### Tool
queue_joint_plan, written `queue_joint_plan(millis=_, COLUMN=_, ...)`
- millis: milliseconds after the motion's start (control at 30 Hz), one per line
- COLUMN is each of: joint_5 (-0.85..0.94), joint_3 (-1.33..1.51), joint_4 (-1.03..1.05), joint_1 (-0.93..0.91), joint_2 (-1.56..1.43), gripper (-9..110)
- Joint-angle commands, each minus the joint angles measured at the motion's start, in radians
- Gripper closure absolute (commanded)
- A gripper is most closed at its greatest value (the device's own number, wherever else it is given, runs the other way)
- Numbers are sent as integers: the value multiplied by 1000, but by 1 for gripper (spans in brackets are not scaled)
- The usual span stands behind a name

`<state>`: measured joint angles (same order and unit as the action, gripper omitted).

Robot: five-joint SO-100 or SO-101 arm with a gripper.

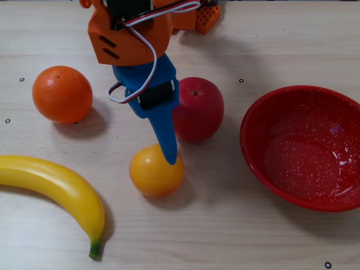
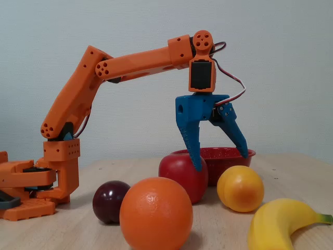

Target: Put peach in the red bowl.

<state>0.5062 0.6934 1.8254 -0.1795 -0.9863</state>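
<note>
One peach (image 1: pixel 153 173), one red apple (image 1: pixel 200 108), one orange (image 1: pixel 62 94), one banana (image 1: pixel 53 188) and one red bowl (image 1: pixel 256 152) are seen on the table (image 1: pixel 225 236) in a fixed view. One plum (image 2: pixel 111 201) is shown only in the side-on fixed view. The blue gripper (image 2: pixel 218 156) is held spread open above the peach, which lies at 9 o'clock of the bowl. The bowl's right edge is cut off.

One fixed cam looks steeply down at desk (image 1: pixel 225 236), close in. Other fixed cam sits at desk level (image 2: pixel 223 229), side-on w/ wall behind. Both share peach (image 1: pixel 156 170), red bowl (image 1: pixel 304 147), gripper (image 2: pixel 219 161).
</note>
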Motion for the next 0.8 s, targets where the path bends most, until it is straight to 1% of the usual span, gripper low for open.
queue_joint_plan(millis=0, joint_5=23, joint_3=-86, joint_4=-6, joint_1=25, joint_2=-46, gripper=59)
queue_joint_plan(millis=167, joint_5=29, joint_3=-104, joint_4=-12, joint_1=25, joint_2=-23, gripper=58)
queue_joint_plan(millis=533, joint_5=49, joint_3=-118, joint_4=-60, joint_1=6, joint_2=34, gripper=51)
queue_joint_plan(millis=767, joint_5=51, joint_3=-118, joint_4=-124, joint_1=0, joint_2=60, gripper=50)
